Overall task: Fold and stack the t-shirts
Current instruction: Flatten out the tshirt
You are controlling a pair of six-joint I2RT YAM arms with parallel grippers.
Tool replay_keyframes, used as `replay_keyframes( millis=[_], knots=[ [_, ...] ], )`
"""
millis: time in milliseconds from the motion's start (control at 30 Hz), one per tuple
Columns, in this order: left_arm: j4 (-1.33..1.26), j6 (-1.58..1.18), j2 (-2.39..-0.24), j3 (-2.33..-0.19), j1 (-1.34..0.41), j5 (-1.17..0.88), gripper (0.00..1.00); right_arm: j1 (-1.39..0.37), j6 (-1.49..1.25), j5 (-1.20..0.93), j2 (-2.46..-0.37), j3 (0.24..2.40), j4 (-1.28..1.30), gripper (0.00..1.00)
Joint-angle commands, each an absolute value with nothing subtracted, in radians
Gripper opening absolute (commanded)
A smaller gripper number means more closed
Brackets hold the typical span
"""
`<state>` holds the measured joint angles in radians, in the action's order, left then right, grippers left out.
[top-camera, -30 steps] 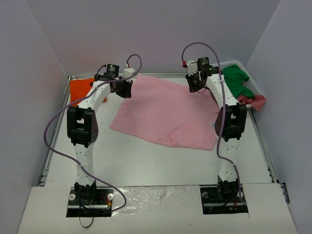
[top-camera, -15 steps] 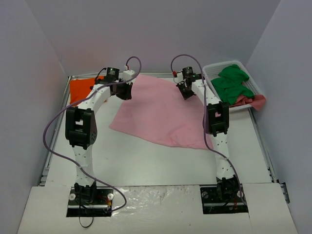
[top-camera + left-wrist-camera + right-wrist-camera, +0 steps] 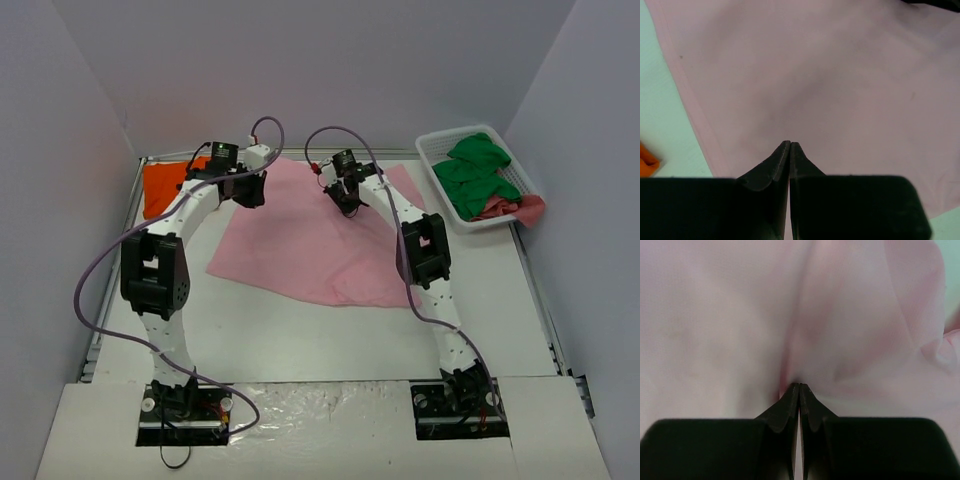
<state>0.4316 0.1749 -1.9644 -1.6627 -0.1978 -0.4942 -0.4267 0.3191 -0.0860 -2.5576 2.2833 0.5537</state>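
While both pairs of jaws are pressed fully together, only the right pair has pink cloth at its tips. Right gripper (image 3: 799,385) (image 3: 347,200): no gap between the fingers, and the pink t-shirt (image 3: 715,315) puckers into a ridge that runs straight into the tips, so it is pressing down on the shirt, holding nothing. Left gripper (image 3: 790,144) (image 3: 248,190): fingers closed tight, the shirt (image 3: 840,90) lies flat well below the tips, so it holds nothing. The hemmed left edge passes just left of those fingers.

Left gripper sits at the shirt's far left corner, right gripper well in from the far edge, near the middle. The pink t-shirt (image 3: 310,240) lies spread mostly flat across the centre of the table, slanted, with its near edge toward the arm bases.

The orange t-shirt (image 3: 160,185) is at the far left corner, just left of the left gripper and apart from the pink one; a scrap of it shows at the left edge of the left wrist view (image 3: 646,162).

A white slatted basket (image 3: 432,160) at the far right holds green cloth (image 3: 475,170), with a reddish-pink piece (image 3: 525,208) hanging over its right side.

White table (image 3: 300,340), plain pale walls (image 3: 300,60) on three sides, purple cable (image 3: 100,270) looping off the arms.
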Motion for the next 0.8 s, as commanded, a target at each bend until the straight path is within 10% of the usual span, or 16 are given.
replay_keyframes(
  millis=[0,400,767],
  knots=[
    [0.399,0.179,-1.876,-1.652,-0.183,-0.480,0.02,-0.459,0.340,-0.153,-2.550,2.188,0.652,0.00],
    [0.371,0.156,-1.822,-1.580,-0.178,-0.508,0.02,-0.414,0.433,-0.155,-2.398,1.937,0.673,0.00],
    [0.359,0.143,-1.801,-1.546,-0.176,-0.517,0.02,-0.336,0.394,-0.123,-2.586,2.213,0.695,0.00]
  ],
)
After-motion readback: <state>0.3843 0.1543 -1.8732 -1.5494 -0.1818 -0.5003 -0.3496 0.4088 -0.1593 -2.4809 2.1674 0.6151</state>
